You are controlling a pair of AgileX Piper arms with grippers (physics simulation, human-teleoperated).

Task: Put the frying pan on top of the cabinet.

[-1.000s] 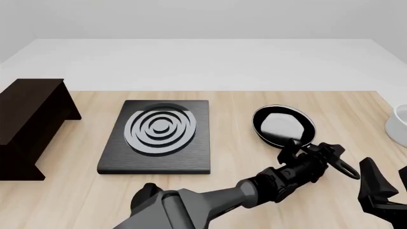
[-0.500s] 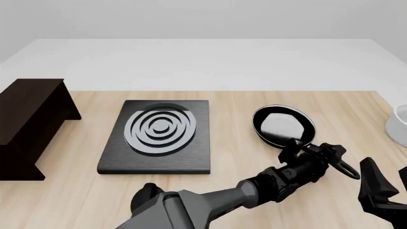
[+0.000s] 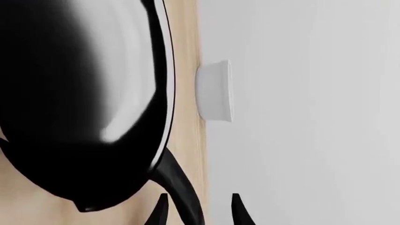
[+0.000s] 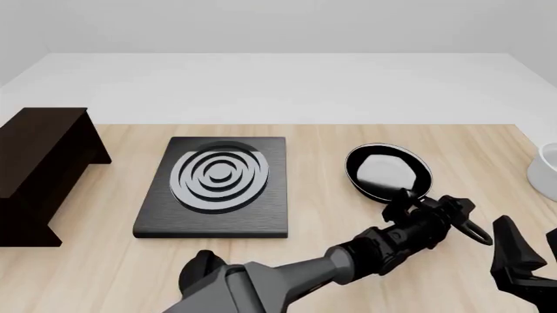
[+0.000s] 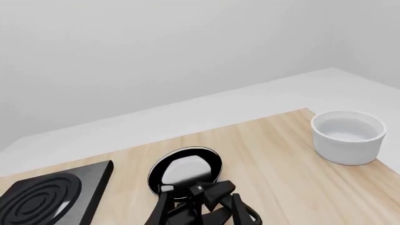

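The frying pan (image 4: 387, 171) rests on the table right of centre, black with a glossy grey inside, its long handle (image 4: 470, 228) running toward the near right. My left gripper (image 4: 426, 206) reaches across to the handle just behind the bowl of the pan. In the left wrist view the pan (image 3: 81, 103) fills the left part of the picture, and the handle (image 3: 184, 192) passes between the two spread fingertips (image 3: 159, 212), so the gripper (image 3: 198, 212) is open around it. The dark cabinet (image 4: 44, 156) stands at the far left. My right gripper (image 4: 526, 257) waits open at the near right corner.
A flat black stove plate (image 4: 218, 186) with silver rings lies between the cabinet and the pan. A white bowl (image 4: 546, 171) sits at the table's right edge, also visible as the bowl (image 5: 347, 136) in the right wrist view.
The left gripper has crept slightly lower along the pan's handle. The pan, the cabinet and the right arm have stayed where they were.
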